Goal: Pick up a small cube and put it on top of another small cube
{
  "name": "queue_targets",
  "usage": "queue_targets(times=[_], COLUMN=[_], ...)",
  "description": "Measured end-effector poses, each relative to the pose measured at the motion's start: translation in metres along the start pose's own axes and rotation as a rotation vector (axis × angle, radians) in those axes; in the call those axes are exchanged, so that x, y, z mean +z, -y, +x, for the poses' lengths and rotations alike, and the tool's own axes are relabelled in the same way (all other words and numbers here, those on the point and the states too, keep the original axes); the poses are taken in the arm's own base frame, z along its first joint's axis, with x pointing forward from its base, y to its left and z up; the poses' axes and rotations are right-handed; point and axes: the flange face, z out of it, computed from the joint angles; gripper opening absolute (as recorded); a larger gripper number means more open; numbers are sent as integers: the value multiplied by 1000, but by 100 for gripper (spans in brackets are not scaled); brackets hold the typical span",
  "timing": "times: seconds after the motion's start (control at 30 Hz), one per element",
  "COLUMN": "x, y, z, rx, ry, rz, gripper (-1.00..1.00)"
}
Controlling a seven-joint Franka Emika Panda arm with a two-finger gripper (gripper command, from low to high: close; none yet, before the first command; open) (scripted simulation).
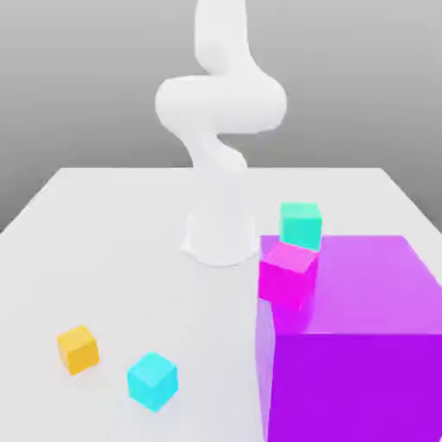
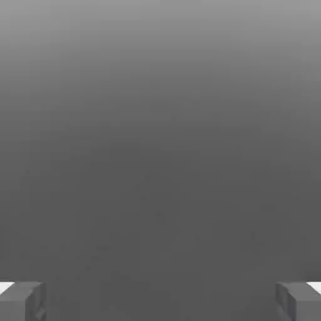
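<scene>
The small cube [image 1: 153, 380], bright cyan, lies on the white table near the front, left of centre in the exterior view. A small orange cube [image 1: 78, 349] of about the same size sits a little to its left, apart from it. The white arm [image 1: 220, 104] rises from its base at the middle of the table and bends up out of the picture. In the hand view my gripper [image 2: 160, 304] is open, its two grey fingertips [image 2: 22, 301] far apart with nothing between them, facing a plain grey backdrop.
A large purple block [image 1: 354, 337] fills the exterior view's front right. A magenta cube [image 1: 287, 272] rests tilted against its upper left corner. A greener teal cube [image 1: 300, 224] stands just behind it, beside the arm's base [image 1: 220, 237].
</scene>
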Motion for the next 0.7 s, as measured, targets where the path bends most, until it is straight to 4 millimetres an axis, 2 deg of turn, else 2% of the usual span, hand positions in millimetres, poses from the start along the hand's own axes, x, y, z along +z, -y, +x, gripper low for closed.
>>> queue_targets(times=[0.17, 0.37, 0.53, 0.7], x=[112, 226, 301, 356], y=[-33, -98, -166, -242], z=[-3, -23, -57, -102], rx=[108, 239, 353, 476], ry=[73, 157, 229, 300], rz=[-149, -319, -458, -595], gripper=[0, 0, 0, 0])
